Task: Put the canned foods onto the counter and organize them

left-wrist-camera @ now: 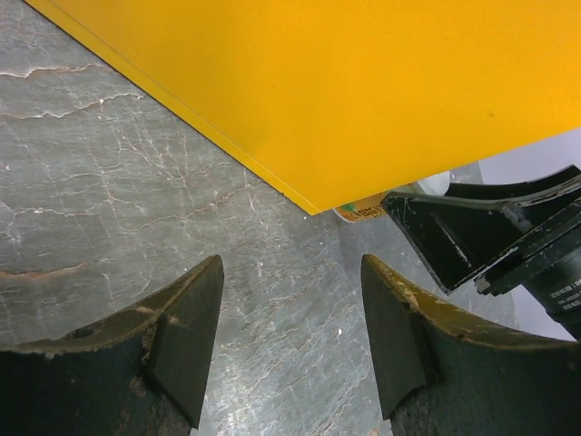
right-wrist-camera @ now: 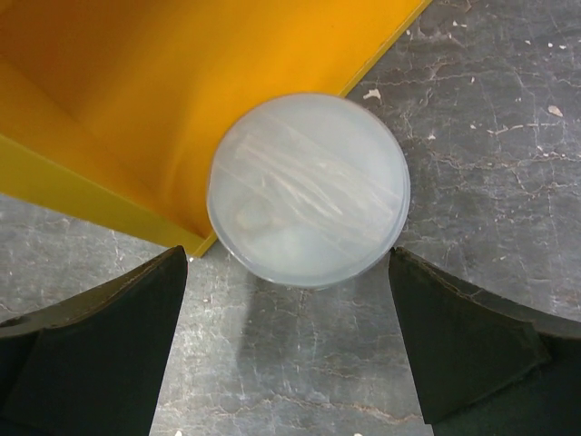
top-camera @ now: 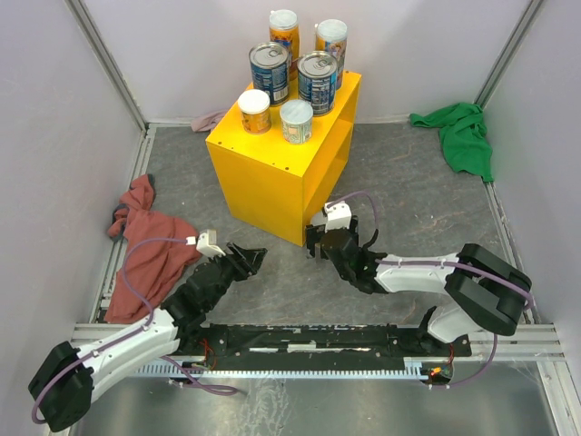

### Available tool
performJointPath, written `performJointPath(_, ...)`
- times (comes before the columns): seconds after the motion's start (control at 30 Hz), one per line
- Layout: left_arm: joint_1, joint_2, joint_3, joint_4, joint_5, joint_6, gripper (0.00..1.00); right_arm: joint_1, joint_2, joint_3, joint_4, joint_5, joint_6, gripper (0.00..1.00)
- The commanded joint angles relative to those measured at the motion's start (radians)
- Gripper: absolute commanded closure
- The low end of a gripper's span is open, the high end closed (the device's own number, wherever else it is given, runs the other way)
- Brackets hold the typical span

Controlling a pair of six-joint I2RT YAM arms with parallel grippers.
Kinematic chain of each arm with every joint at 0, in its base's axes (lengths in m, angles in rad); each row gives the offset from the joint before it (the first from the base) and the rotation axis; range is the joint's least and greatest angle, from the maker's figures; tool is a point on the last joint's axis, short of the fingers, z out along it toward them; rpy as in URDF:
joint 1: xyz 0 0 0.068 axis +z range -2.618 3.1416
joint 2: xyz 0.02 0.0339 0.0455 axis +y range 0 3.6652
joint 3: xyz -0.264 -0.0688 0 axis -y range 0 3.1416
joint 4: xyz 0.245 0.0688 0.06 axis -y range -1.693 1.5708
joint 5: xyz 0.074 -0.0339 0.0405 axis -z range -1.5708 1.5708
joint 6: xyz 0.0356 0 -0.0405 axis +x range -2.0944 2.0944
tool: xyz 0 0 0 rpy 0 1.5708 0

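The yellow counter (top-camera: pixel 263 173) stands mid-table with six cans on top: two tall orange cans (top-camera: pixel 284 32) at the back, two wide blue cans (top-camera: pixel 270 71) in the middle, two short white-lidded cans (top-camera: pixel 254 109) at the front. A third white-lidded can (right-wrist-camera: pixel 309 189) stands on the table at the counter's near corner (right-wrist-camera: pixel 195 241); the top view hides it under my right gripper (top-camera: pixel 315 243). That gripper (right-wrist-camera: pixel 289 254) is open, its fingers just short of the can on either side. My left gripper (top-camera: pixel 259 259) is open and empty (left-wrist-camera: pixel 292 263) near the counter's left face (left-wrist-camera: pixel 363 91).
A red cloth (top-camera: pixel 145 245) lies at the left. A green cloth (top-camera: pixel 463 136) lies at the back right. A pink cloth (top-camera: pixel 207 120) lies behind the counter. White walls enclose the table. The right gripper (left-wrist-camera: pixel 490 236) shows in the left wrist view.
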Motion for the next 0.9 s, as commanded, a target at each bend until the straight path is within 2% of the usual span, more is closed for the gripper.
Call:
performJointPath(0.0, -0.004, 0.018, -0.032, 0.069, -0.029, -0.008, 0.31, -0.019, 0.009, 0.003, 0.097, -0.022, -0.024, 0.01)
performJointPath(0.57, -0.004, 0.051, -0.013, 0.079, -0.036, -0.002, 0.31, -0.073, 0.073, 0.011, 0.170, -0.068, -0.030, 0.00)
performJointPath(0.87, -0.004, 0.054, -0.008, 0.080, -0.033, -0.003, 0.32, -0.086, 0.106, 0.014, 0.201, -0.080, -0.030, 0.04)
